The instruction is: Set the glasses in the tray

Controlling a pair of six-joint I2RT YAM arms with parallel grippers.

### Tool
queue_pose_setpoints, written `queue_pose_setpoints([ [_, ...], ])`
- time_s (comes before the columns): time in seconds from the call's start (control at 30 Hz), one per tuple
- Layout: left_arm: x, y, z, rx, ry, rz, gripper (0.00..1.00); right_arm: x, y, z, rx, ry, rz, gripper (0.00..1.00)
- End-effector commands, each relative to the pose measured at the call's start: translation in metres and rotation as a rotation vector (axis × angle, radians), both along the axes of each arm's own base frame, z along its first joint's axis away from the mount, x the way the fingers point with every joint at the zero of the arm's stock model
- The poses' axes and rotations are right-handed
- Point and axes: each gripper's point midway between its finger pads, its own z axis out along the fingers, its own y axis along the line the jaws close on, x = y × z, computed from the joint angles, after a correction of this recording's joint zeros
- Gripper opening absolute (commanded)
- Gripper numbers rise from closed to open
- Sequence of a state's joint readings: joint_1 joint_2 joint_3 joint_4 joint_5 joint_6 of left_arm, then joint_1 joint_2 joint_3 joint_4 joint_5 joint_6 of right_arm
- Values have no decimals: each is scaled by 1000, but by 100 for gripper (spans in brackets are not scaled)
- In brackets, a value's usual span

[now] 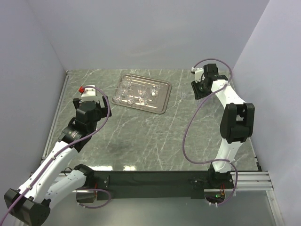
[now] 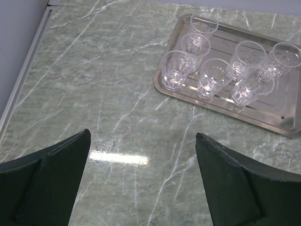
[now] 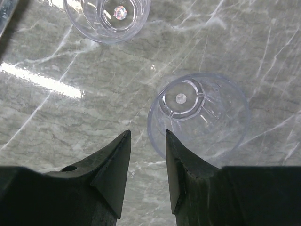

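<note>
Two glasses (image 3: 197, 113) wait outside the tray (image 2: 282, 127)
Your right gripper (image 3: 146, 155) hovers half-open and empty beside the nearer one, probably lining up a grasp; your left gripper (image 2: 142, 134) is spread wide, empty, near seven already trayed.

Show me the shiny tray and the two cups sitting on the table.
tray (image 2: 277, 113): left wrist view, bare floor by its right end.
nearer glass (image 3: 197, 117): right wrist view, its inside wall.
farther glass (image 3: 110, 14): right wrist view, its bottom.
</note>
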State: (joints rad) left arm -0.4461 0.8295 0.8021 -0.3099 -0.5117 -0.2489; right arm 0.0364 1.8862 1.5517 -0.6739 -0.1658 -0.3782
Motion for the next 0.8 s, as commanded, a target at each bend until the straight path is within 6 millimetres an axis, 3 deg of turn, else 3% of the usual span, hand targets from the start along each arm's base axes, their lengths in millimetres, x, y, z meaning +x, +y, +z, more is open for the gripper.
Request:
queue_pose_setpoints([
  [0.0,4,-3,6,-12,-29,-13,99,6,-3,-5,-8,18,-15,43],
  [0.23,4,-3,7,-14,-33,-13,99,4,-6,-19,-28,53,-13,35],
  [0.43,3,-3,9,-18,-39,-14,99,-2,-14,-21,-77,51,0,2],
  [0.63,3,-3,10,-19,-40,-14,99,-13,-11,-13,-80,43,55,0],
  [0.77,2,-3,11,-21,-44,-16,99,-28,-6,6,-105,16,148,0],
])
